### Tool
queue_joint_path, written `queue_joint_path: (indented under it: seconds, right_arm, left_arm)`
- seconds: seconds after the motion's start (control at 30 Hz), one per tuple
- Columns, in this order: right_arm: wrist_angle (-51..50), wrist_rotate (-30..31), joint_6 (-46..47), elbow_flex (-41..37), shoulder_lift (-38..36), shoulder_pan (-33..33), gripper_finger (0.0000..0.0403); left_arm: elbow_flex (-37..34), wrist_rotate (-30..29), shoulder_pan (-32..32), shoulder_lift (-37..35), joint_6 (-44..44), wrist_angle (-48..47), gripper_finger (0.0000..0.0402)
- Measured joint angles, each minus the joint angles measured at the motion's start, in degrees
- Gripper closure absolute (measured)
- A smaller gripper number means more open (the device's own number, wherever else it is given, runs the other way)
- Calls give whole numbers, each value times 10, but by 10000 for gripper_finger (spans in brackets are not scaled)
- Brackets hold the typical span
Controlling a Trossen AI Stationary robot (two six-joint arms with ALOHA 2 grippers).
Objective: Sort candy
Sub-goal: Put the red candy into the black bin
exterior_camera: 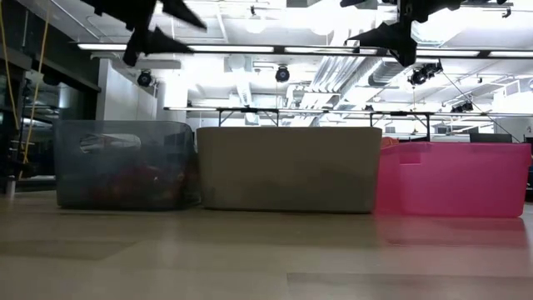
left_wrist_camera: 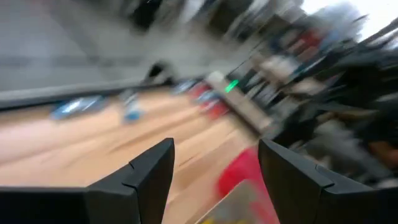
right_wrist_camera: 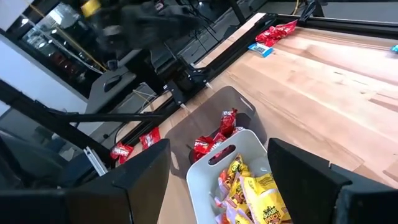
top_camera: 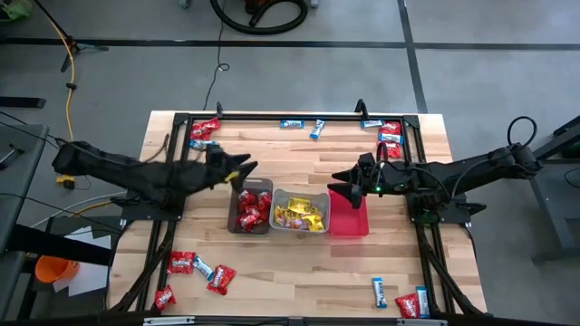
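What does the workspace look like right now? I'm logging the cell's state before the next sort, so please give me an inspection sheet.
Surface: wooden table, inside a dark frame.
Job's things: brown bin holds red packets; grey bin holds yellow packets; pink bin shows no candy. Loose candy lies at the far-left corner, far edge, far-right corner, near-left and near-right.
Clutter: nothing seen on the table.
Grippers: left gripper open, empty, above the brown bin's far edge; right gripper open, empty, above the pink bin.
Cables: yellow cable and black cable on the floor.
Surroundings: orange container beside the table's left side.
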Motion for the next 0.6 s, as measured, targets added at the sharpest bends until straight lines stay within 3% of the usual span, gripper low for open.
queue_joint_path:
  seconds: [0.13,0.23,0.47,0.6]
  right_arm:
    - [-9,-18,-12,0,0,0,139]
    - [-24,-36,-12,0,0,0,139]
    - [-53,-55,-14,0,0,0,139]
    - [-53,-51,-34,0,0,0,139]
  left_arm:
    - [104,62,107,37,-64,-315,184]
    - [138,74,180,62,-99,-458,184]
    - [112,93,270,67,-163,-549,184]
    - [107,114,351,86,-147,-541,184]
